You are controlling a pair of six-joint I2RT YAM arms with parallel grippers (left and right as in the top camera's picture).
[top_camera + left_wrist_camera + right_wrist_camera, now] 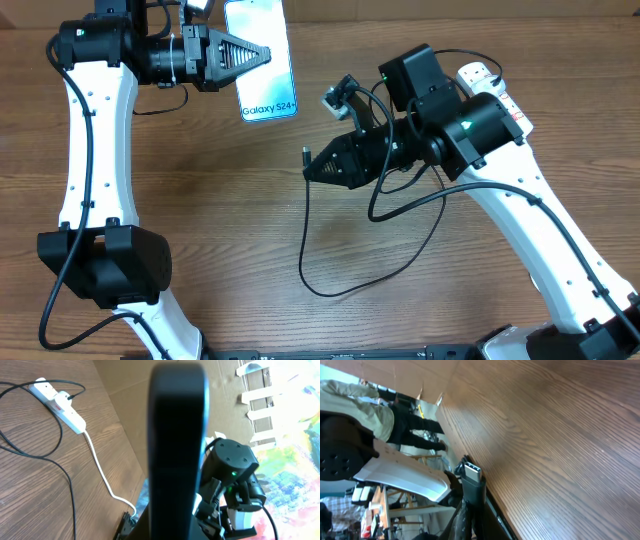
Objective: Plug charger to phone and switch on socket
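The phone [177, 450], probably slick and rigid, is clenched in your left fingers [235, 55]; your right fingers [335, 165] pinch the limp charger [471, 472] by its tip.

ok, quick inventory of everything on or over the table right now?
phone: 1, blue-teal lit screen with a dark frame, far centre, held off the table
charger: 1, thin black cable, plug tip gripped mid-table, the rest looping toward the near edge
socket: 1, white strip with red switches, far right, partly hidden by the right arm in the overhead view
white cord: 1, thick, white, runs from the socket off the table edge
table: 1, brown wood grain
left gripper: 1, black, shut on the phone
right gripper: 1, black, shut on the charger's tip, which is not in the phone
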